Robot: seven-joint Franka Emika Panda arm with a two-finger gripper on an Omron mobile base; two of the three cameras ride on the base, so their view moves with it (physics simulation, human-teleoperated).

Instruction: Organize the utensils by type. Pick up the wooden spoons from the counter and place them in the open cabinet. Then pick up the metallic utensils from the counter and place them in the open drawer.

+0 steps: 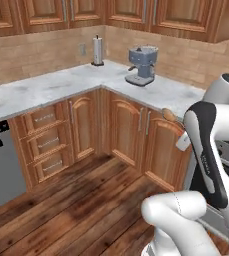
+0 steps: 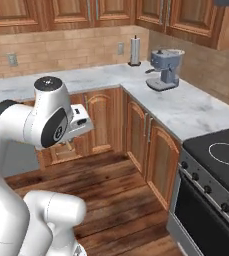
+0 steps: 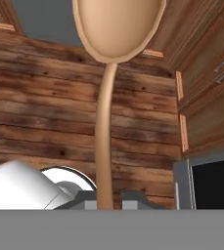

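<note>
A wooden spoon [image 3: 105, 122] is held clamped by its handle in the gripper [image 3: 103, 197], bowl out at twelve o'clock, seemingly for carrying to the cabinet.

Light-tan wooden spoon [image 3: 106, 97]; grey-veined white marble counter [image 1: 46, 87]
</note>
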